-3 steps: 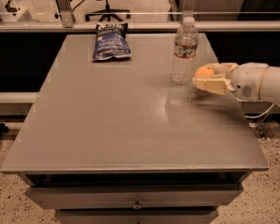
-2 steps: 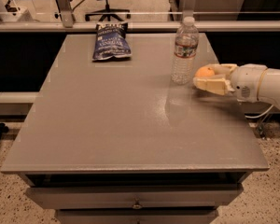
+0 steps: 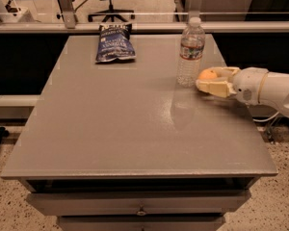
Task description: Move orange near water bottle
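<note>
The clear water bottle (image 3: 190, 52) with a white cap stands upright on the right side of the grey table (image 3: 125, 124). My gripper (image 3: 209, 80) reaches in from the right edge, low over the table, and is opening around the orange (image 3: 207, 74). The orange shows between the two cream fingers (image 3: 215, 87), just right of the bottle's base and a small gap from it. The white arm (image 3: 267, 88) runs off to the right.
A dark blue chip bag (image 3: 114, 43) lies flat at the table's back, left of centre. A drawer front (image 3: 139, 203) sits below the table's front edge. An office chair and a rail stand behind the table.
The gripper with the orange has shifted slightly left, closer to the water bottle. The bottle and chip bag have not moved.
</note>
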Controlling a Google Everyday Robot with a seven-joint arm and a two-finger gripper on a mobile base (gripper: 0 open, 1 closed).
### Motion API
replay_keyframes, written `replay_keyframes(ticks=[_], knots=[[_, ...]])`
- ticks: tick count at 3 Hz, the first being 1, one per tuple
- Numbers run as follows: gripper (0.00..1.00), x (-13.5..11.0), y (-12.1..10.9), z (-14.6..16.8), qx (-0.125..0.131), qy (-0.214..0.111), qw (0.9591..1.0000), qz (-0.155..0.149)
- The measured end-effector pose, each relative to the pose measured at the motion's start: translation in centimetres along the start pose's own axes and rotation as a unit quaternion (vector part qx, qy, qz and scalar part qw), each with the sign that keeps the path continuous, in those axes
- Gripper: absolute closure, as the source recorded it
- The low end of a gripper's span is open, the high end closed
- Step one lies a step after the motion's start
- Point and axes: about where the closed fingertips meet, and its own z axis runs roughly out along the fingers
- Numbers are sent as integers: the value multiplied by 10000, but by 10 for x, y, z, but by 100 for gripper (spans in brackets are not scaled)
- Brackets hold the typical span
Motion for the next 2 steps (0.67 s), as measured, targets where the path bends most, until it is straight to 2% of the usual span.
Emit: replay_keyframes(ticks=[2], knots=[[13,4,0,5,-44,4,10000,50]])
